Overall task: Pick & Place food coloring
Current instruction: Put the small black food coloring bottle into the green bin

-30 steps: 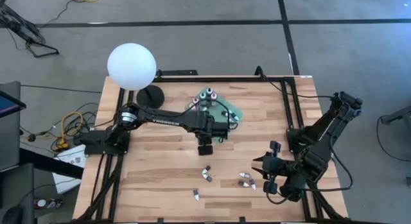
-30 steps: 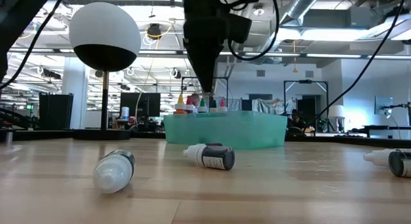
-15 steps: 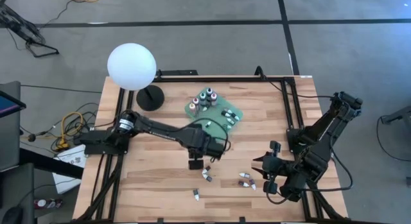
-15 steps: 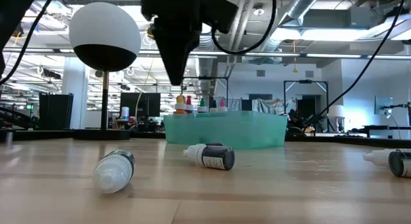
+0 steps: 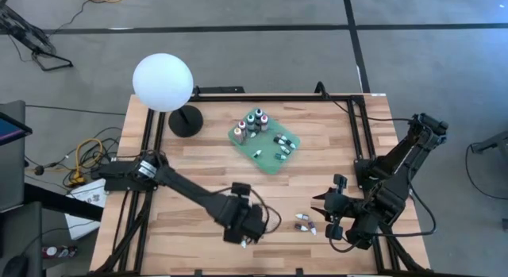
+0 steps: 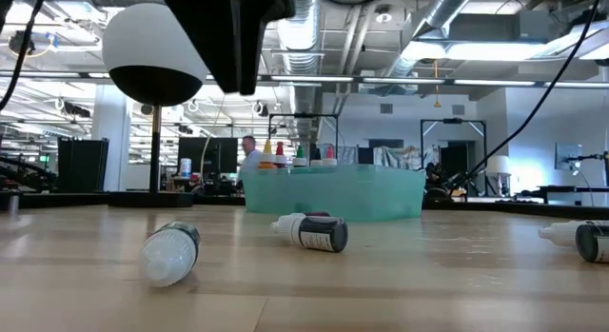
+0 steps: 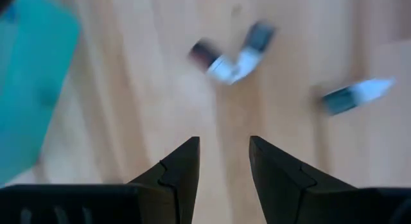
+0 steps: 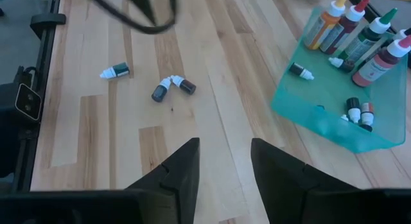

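The wooden table [image 5: 198, 166] fills the middle of the high view. The green tray [image 5: 265, 140], upper middle, holds several food coloring bottles [image 5: 255, 120]. The left gripper [image 5: 242, 228] hangs at lower middle, fingers apart and empty, over loose little bottles [image 5: 305, 223]. The right gripper [image 5: 332, 216] waits at lower right, fingers apart. It looks like reaching time; next it should drop down and pinch one. No words can be read.

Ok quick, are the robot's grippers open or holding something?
Left gripper: open, holding nothing, above the table's near side.
Right gripper: open, holding nothing, waiting at the right.
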Robot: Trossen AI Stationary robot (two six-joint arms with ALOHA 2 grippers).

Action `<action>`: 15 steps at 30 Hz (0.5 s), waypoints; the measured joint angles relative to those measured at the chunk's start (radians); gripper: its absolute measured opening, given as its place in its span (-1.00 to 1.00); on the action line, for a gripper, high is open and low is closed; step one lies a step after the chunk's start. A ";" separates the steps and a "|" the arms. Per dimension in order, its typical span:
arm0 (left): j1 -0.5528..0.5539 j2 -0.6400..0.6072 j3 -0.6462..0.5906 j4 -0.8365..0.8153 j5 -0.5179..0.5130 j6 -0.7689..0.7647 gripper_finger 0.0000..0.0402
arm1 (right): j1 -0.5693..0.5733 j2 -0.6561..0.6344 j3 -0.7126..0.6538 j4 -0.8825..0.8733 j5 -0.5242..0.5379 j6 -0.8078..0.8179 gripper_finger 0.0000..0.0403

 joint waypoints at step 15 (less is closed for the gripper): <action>-0.159 0.008 -0.023 0.285 0.018 0.121 -0.36 | 0.000 0.000 -0.001 0.046 0.000 0.000 -0.34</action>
